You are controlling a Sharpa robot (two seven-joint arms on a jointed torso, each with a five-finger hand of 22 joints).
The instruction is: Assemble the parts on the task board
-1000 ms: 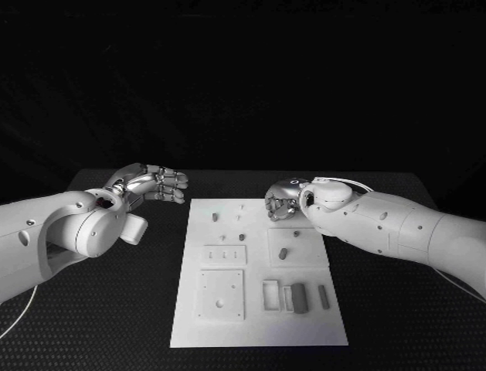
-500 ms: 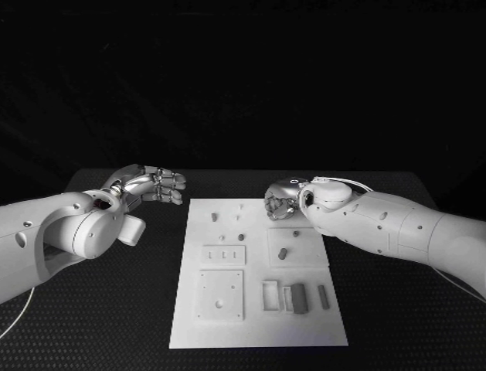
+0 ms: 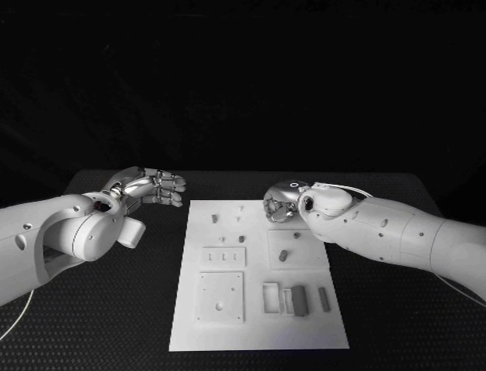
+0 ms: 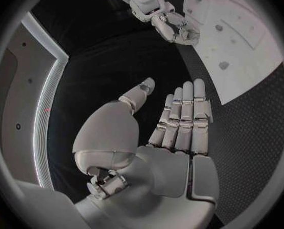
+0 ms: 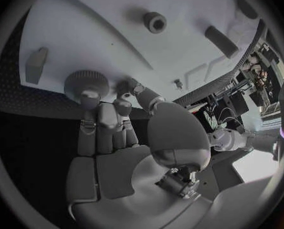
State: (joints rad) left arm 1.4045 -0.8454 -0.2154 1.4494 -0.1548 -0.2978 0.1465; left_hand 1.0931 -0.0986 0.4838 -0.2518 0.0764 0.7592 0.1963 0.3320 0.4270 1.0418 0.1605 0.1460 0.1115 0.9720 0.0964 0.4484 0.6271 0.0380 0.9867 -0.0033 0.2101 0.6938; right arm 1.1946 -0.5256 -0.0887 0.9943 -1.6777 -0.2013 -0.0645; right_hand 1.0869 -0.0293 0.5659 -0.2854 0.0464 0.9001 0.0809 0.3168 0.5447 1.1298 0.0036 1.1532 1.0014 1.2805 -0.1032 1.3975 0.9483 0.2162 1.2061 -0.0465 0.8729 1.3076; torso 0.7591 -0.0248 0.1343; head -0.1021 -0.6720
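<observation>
Task board (image 3: 254, 325) is laid flat mid-tabletop (image 3: 109, 317), small parts (image 3: 298, 298) seated on it. Left hand (image 3: 151, 186) is held off the board's far-left corner, fingers (image 4: 183, 118) straight, together, nothing gripped. Right hand (image 3: 282, 202) is positioned over the far-right corner, fingers (image 5: 104, 118) curled around a round knurled part (image 5: 86, 84).

Robotics lab, black table (image 3: 109, 309), dark backdrop, white task board (image 3: 259, 328), cluttered equipment bench (image 5: 259, 61)

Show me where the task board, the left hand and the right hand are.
task board (image 3: 310, 328): head view, bare near corner of the plate.
left hand (image 4: 170, 137): left wrist view, palm.
right hand (image 3: 280, 201): head view, curled fingers.
</observation>
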